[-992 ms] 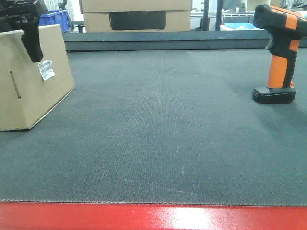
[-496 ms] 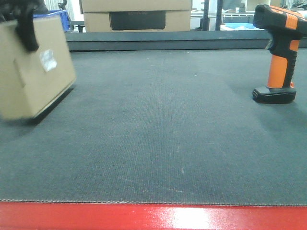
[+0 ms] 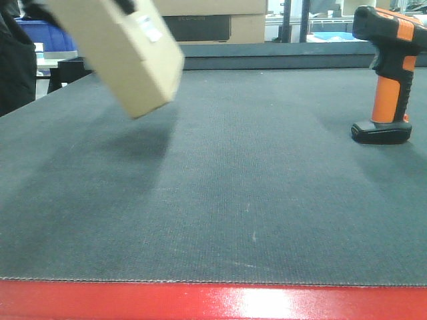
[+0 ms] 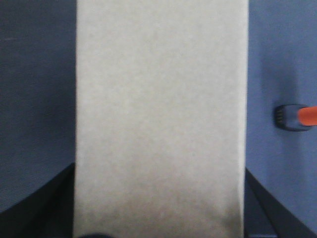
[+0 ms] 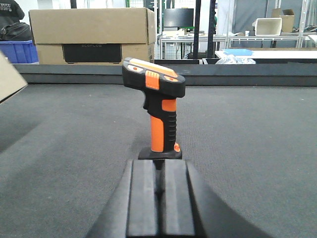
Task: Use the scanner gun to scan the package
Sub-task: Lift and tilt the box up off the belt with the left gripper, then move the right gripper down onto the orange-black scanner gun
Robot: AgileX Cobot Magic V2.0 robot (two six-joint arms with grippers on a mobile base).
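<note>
Presently holds the package [image 3: 123,57] tilted off the counter [image 3: 233,200], clamped in the left jaws. Needs the right jaws, closed on nothing, opened around the scanner gun [image 5: 157,114] just ahead.

Nothing can be read for certain. The small tan cardboard package [image 3: 127,60] bears a white barcode label [image 3: 148,27] near its upper edge, but the print is blurred beyond reading. On the large brown cardboard box [image 5: 89,22] in the background, a dark rectangular panel [image 5: 92,52] carries a faint line of pale lettering, too small to make out.
</note>
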